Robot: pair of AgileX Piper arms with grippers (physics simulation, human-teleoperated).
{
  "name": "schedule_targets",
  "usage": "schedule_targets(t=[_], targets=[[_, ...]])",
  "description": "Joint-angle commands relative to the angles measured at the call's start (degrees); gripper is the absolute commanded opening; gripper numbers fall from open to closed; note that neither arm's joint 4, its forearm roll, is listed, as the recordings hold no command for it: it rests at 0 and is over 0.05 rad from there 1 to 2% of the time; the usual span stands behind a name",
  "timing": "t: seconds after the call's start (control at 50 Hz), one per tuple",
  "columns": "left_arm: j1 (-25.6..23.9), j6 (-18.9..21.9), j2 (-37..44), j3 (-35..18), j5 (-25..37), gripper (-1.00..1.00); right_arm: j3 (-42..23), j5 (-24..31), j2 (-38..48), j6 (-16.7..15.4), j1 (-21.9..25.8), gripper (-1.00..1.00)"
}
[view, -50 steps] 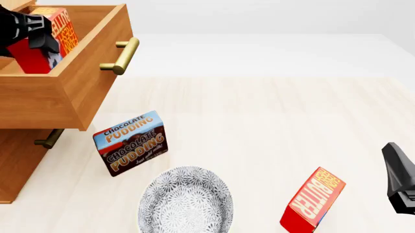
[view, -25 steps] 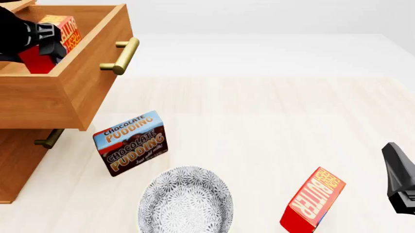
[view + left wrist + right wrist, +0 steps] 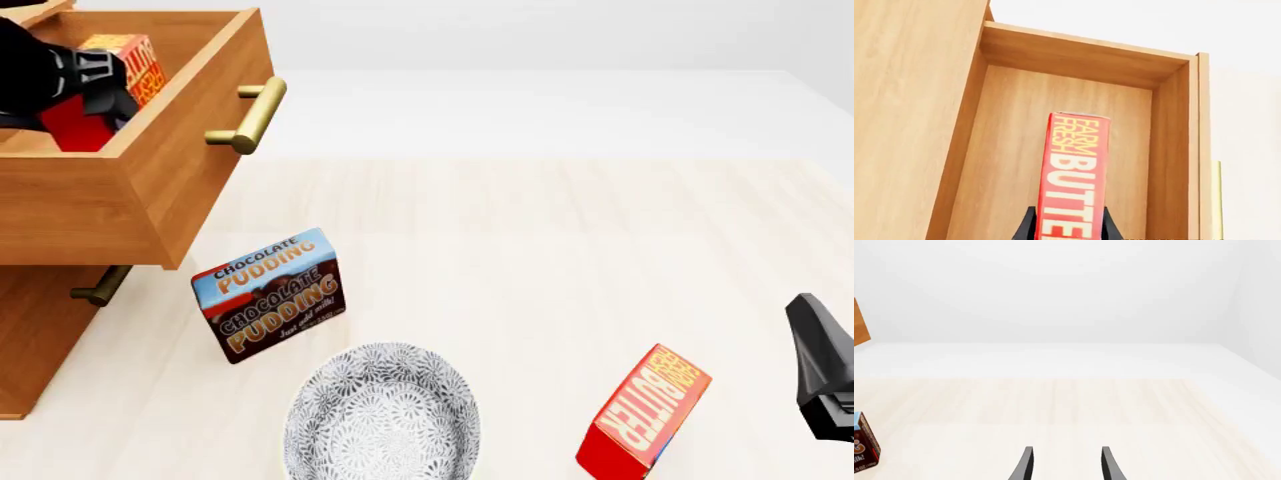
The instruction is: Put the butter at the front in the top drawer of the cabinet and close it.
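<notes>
My left hand (image 3: 1066, 231) is pinching the butter (image 3: 1074, 175), one finger on each flat side, and the carton stands on edge between them. In the wrist view it hangs inside the top drawer (image 3: 1167, 145), wooden floor behind it and walls on both sides. I cannot tell from either view whether its lower edge touches the drawer floor. In the front view the left hand (image 3: 94, 75) and the butter (image 3: 134, 65) sit within the pulled-out top drawer (image 3: 174, 170), whose brass handle (image 3: 250, 115) juts toward the table (image 3: 561, 250). The cabinet (image 3: 34, 340) carries a lower drawer, shut, below it.

My right hand (image 3: 1066, 465) is spread and holds nothing; it idles at the table's right edge (image 3: 821, 365). Just beside it stands the other butter carton (image 3: 647, 410), with a patterned bowl (image 3: 383, 410) and a pudding box (image 3: 271, 293) further left.

As I judge it, the carry is done and the carton is in the drawer's space. Left to do: let go, draw the left hand clear, then push the drawer front in until it closes.
</notes>
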Motion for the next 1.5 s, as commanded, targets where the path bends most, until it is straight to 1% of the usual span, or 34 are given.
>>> schedule_targets(t=[0.02,0.16,0.26,0.62,0.78,0.84,1.04,1.18,1.22,1.3,1.42,1.44,1.46,1.5], targets=[[-0.67,0.82,0.51,1.03,-0.38,1.00,0.05,-0.07,0.02,0.01,-0.01,1.00],[-0.77,0.60,-1.07,-0.18,0.61,1.00,0.05,-0.06,0.02,0.01,-0.01,1.00],[-0.14,1.59,-1.43,-1.07,2.00,1.00,0.05,-0.06,0.02,0.02,-0.02,1.00],[0.59,3.26,-3.45,-3.25,5.74,1.00,0.05,-0.07,0.02,0.01,0.00,1.00],[-0.48,3.09,-4.50,-4.72,7.28,1.00,0.05,-0.07,0.01,0.01,-0.01,1.00],[-0.63,3.49,-5.23,-6.08,8.56,1.00,0.05,-0.07,0.02,0.00,-0.01,1.00],[-1.09,4.40,-7.48,-7.37,11.31,1.00,0.05,-0.05,0.02,0.01,-0.01,1.00],[-0.80,6.12,-9.71,-9.12,14.32,1.00,0.05,-0.07,0.02,-0.02,-0.01,1.00],[-1.22,6.05,-10.30,-9.44,14.77,1.00,0.05,-0.06,0.02,0.01,0.00,1.00],[-1.41,7.31,-11.02,-9.74,15.78,1.00,0.05,-0.07,0.02,0.01,-0.01,1.00],[-2.91,8.03,-11.35,-9.52,15.42,1.00,0.05,-0.06,0.02,0.01,0.00,1.00],[-3.47,8.20,-11.28,-9.41,15.34,1.00,0.05,-0.07,0.02,0.00,-0.02,1.00],[-5.07,7.39,-11.25,-9.73,14.95,1.00,0.05,-0.07,0.02,0.01,0.00,1.00],[-6.36,7.75,-11.18,-10.21,15.06,1.00,0.05,-0.05,0.02,0.01,-0.01,1.00]])
